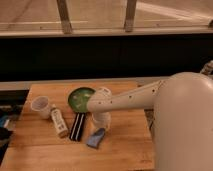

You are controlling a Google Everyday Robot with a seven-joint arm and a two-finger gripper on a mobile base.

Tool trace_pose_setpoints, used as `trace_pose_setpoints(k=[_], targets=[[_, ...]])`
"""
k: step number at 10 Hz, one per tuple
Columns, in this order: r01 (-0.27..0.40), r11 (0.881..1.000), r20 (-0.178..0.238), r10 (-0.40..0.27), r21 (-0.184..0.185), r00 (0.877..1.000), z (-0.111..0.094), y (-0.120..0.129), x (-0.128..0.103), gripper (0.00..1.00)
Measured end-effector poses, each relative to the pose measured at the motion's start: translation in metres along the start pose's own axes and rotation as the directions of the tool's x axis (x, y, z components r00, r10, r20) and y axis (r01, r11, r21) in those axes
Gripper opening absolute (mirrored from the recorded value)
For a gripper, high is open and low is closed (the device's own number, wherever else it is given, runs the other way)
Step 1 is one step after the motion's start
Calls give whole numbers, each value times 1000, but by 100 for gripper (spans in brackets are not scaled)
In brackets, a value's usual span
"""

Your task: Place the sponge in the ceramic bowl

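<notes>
The sponge [96, 138] lies on the bench [127, 145] in front of the bowl [80, 98], not inside; the tool [100, 128] hangs close over it, clenched or released one cannot tell; probably the pick-up step; next needs a secure hold before lifting.

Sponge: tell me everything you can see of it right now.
The sponge is a small light-blue pad that looks soft. It lies slanted on the wooden table, near the middle, and is not in the green bowl behind it. A black striped bar lies beside it, apart from it. The tool hangs right over the sponge's far end; whether they touch cannot be told.
</notes>
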Motion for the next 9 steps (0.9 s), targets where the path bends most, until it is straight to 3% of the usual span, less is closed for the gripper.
trace_pose_setpoints(k=[2, 5, 9], targets=[[-6, 1000, 27, 6, -12, 1000, -10, -2, -8, 0], [-13, 1000, 80, 13, 4, 997, -33, -8, -28, 0], [-60, 997, 167, 49, 57, 985, -78, -28, -68, 0]])
